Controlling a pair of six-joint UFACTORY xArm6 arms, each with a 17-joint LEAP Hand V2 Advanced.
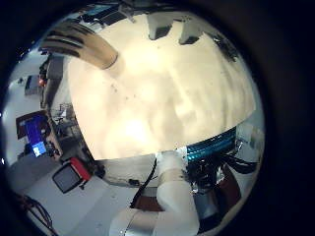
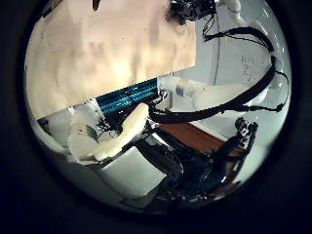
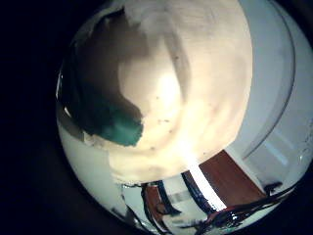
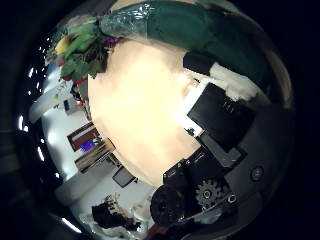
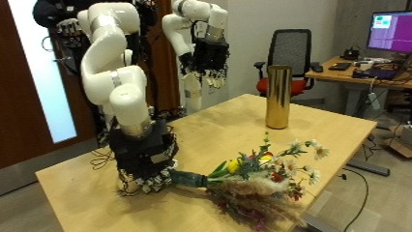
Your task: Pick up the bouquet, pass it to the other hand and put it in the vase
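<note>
The bouquet [image 5: 264, 174] lies on the wooden table [image 5: 219, 130] near its front edge, flowers toward the vase side. Its teal-wrapped stem [image 5: 193, 179] points at my right hand [image 5: 144, 162]. That hand stands low on the table at the stem's end, fingers curled round the wrap. In the right thumb side palm view the teal wrap [image 4: 190, 25] lies across the palm and the flowers [image 4: 85, 45] lie just past the fingers [image 4: 220, 110]. A tall gold vase [image 5: 277, 97] [image 1: 84, 44] stands upright at the table's far side. My left hand [image 5: 206, 60] hangs high above the far end, fingers relaxed and empty.
A black office chair [image 5: 294, 48] stands behind the vase. A desk with a monitor [image 5: 387, 34] is beyond it. The bouquet's dried stalks reach close to the table's front edge [image 5: 277, 217].
</note>
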